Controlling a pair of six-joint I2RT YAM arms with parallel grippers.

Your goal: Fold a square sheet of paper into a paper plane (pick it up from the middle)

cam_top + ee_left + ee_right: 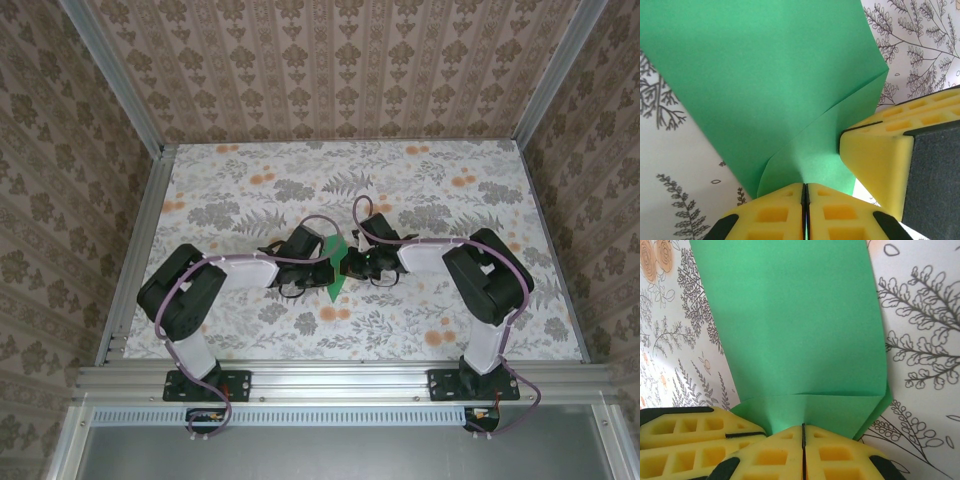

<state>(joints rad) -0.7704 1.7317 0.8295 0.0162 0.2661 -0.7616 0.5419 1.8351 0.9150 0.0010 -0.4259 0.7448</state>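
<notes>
**Pinching a Green Sheet From Both Sides**

Holding the green paper sheet over the middle of the flower-patterned desk, right between the two wrists. Reaching in from the left with the left pincer and from the right with the right pincer, almost nose to nose. Showing, from above, a green point of paper aimed at the near edge of the desk, just below the two pincers.

Seen from the left wrist: pressing the left pincer's yellow foam fingers flush together, clamping a lower edge of the sheet in the seam between them. Rising from that seam in two overlapping layers, with a crease slanting up to a corner on the right. Crowding in at the right, one yellow finger of the right pincer, touching the paper just beside the grip.

Seen from the right wrist: squeezing the right pincer's fingers tight as well, biting the folded edge of the sheet. Running straight across just above the pads, a crosswise fold, with a narrow flap below it and a wide panel above. Sitting at the lower left, the other pincer's foam fingers, against the paper's edge.

Leaving unclear whether the paper's tip is touching the desk.
</notes>
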